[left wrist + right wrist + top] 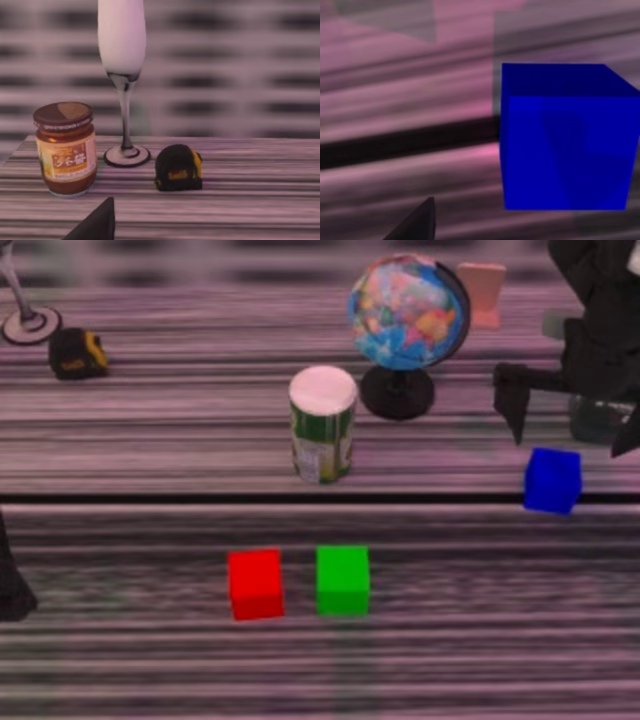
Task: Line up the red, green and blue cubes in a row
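Note:
The red cube and the green cube sit side by side, a small gap apart, at the front middle of the table. Farther back on the right, the blue cube rests alone on the table. My right gripper hovers open just behind and above it, gripping nothing. The right wrist view shows the blue cube close up, with one dark fingertip beside it and apart from it. My left arm is parked at the left edge, and one of its fingertips shows with nothing held.
A white-topped green can stands behind the red and green cubes. A globe and a pink block are at the back right. A tape measure, a wine glass and a sauce jar are at the back left.

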